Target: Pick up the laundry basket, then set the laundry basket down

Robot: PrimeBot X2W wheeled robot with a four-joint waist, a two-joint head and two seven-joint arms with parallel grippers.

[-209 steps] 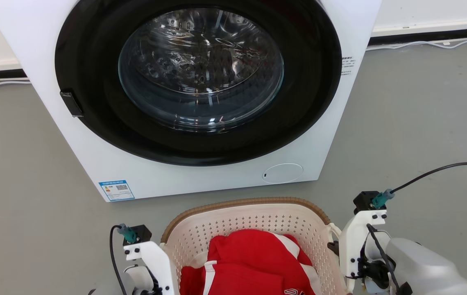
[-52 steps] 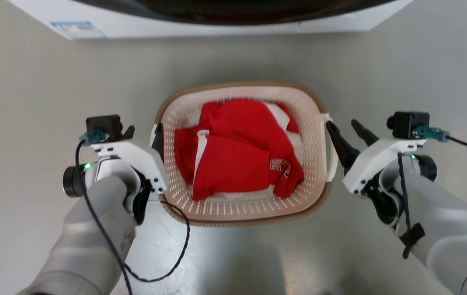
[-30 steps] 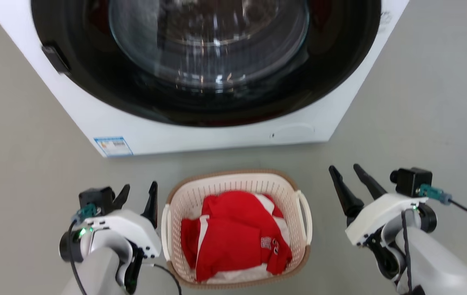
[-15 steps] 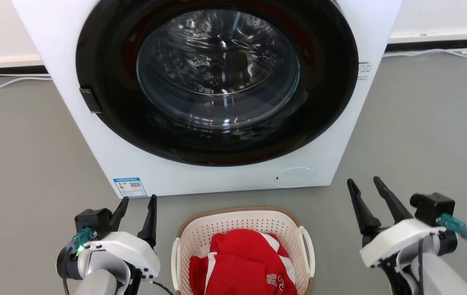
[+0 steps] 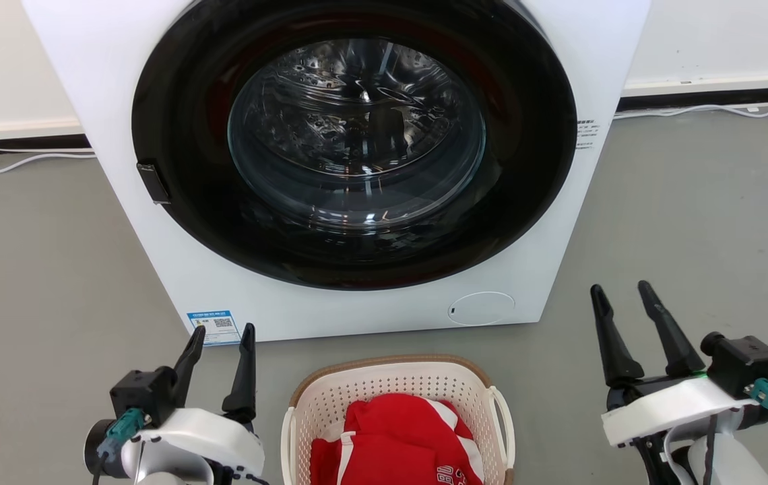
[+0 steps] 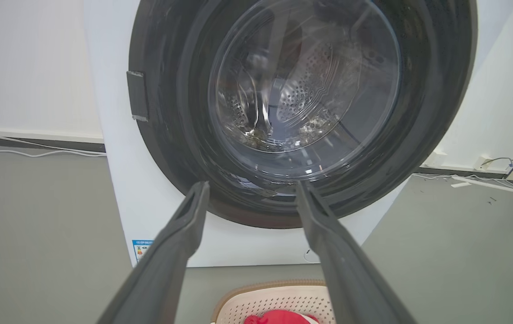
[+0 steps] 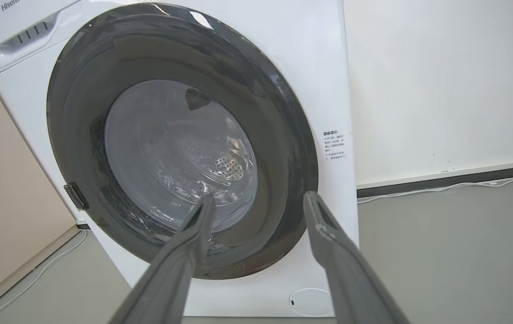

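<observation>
- Far left, the left gripper (image 5: 224, 331) is up off the grey floor (image 5: 40, 269), its two dark fingers spread wide with nothing between them. In its own wrist view the left gripper (image 6: 253, 185) points at the washing machine (image 6: 117, 189), not at the basket.
- Centre stage, the washing machine (image 5: 175, 269) stands with its round glass door (image 5: 357, 135) shut.
- Just in front of it, low in the head view, sits the laundry basket (image 5: 384, 385). It rests on the floor, upright, with a red garment (image 5: 397, 438) piled inside.
- The basket's near half runs off the bottom edge, so I can't see all of it. The left wrist view catches its far rim (image 6: 274, 284) below the fingers.
- Over on the right, the right gripper (image 5: 620, 287) is also spread wide and empty, well apart from the basket's white right handle (image 5: 504, 417).
- My read: the basket is down and nobody is gripping it. Either the lift has yet to begin or the set-down is finished, and these views alone don't settle which.
</observation>
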